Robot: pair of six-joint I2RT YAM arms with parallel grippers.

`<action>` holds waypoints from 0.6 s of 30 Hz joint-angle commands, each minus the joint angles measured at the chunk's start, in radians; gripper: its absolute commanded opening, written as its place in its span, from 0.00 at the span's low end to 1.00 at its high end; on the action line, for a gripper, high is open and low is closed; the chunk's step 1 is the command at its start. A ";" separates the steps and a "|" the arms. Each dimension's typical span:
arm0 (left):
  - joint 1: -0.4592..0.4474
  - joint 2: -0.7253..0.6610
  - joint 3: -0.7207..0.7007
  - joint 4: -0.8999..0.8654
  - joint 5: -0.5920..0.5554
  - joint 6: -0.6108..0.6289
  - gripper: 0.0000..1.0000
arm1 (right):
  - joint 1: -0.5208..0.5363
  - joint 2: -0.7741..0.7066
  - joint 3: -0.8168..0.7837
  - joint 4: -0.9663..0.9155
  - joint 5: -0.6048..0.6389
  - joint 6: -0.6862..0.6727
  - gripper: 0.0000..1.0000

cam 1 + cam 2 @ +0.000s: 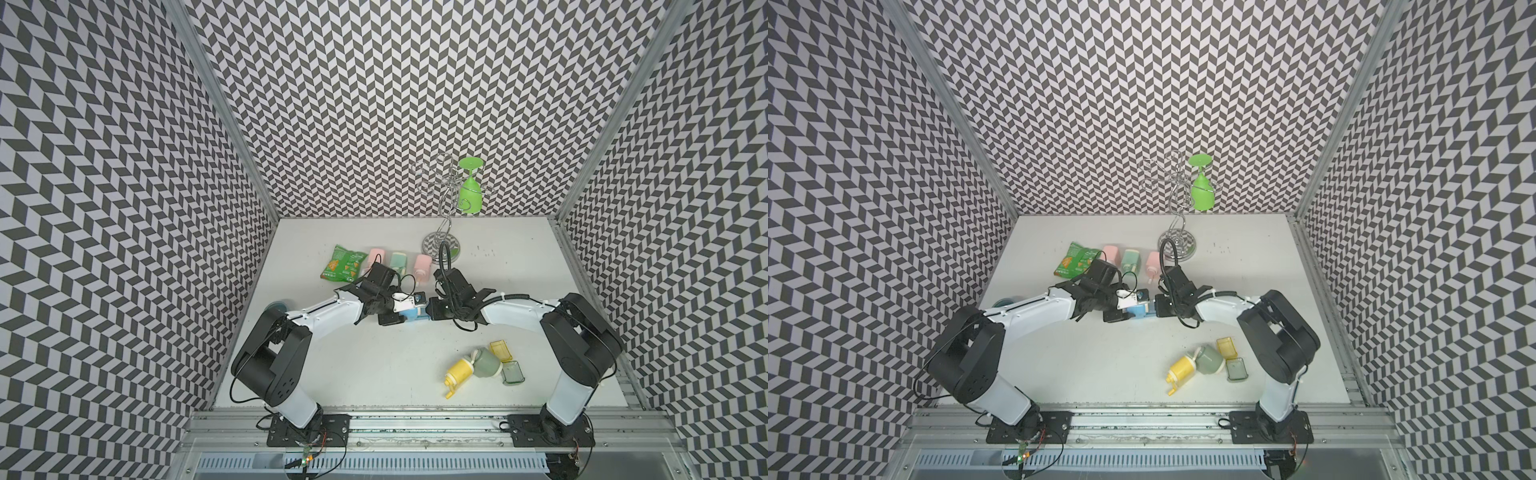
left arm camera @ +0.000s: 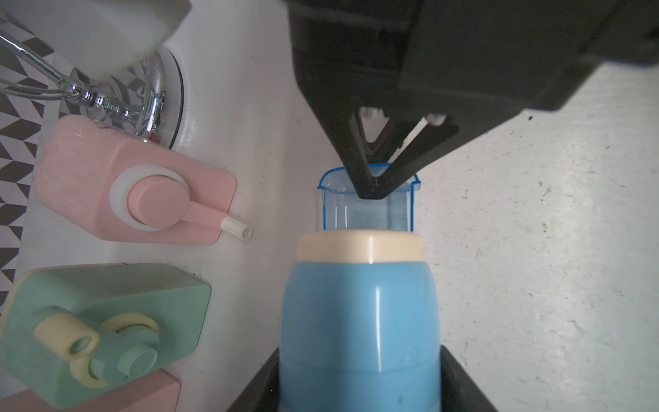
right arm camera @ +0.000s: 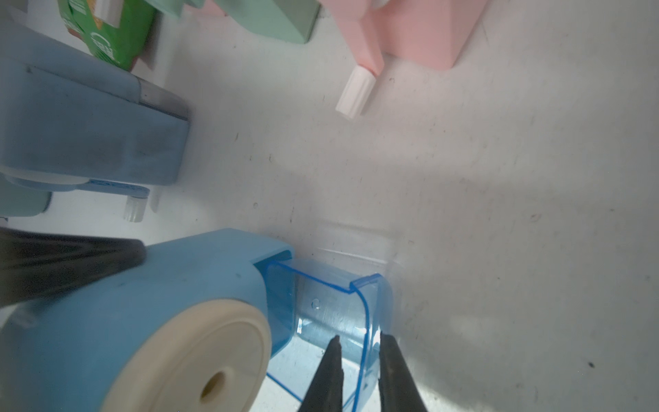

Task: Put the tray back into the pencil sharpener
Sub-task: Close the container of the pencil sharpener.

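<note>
left pincer (image 2: 358,378) is clamping the pencil sharpener (image 2: 360,314); right pincer (image 3: 358,344) is pinching the tray (image 3: 321,306), sitting half-inserted at three o'clock, needing a push.

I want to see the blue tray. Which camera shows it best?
Right wrist view: the blue tray looks big, partly inside the blue pencil sharpener. Left wrist view shows its outer end; both top views, a speck.

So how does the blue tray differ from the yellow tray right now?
The blue tray is pinched by the right gripper; the yellow tray lies free. The blue tray sits partly inside the blue sharpener; the yellow tray lies out on the table. Both are see-through tinted plastic.
</note>
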 commanded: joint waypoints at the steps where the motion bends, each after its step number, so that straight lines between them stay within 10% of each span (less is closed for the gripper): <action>1: -0.008 -0.007 -0.025 0.019 0.016 0.010 0.54 | 0.013 -0.025 -0.006 0.095 -0.061 -0.001 0.20; 14: -0.010 -0.004 -0.017 0.021 0.009 0.016 0.52 | -0.017 -0.016 -0.012 0.058 -0.035 -0.028 0.17; 18: -0.011 -0.002 -0.016 0.021 0.005 0.014 0.52 | -0.016 -0.010 -0.013 0.041 0.022 -0.027 0.30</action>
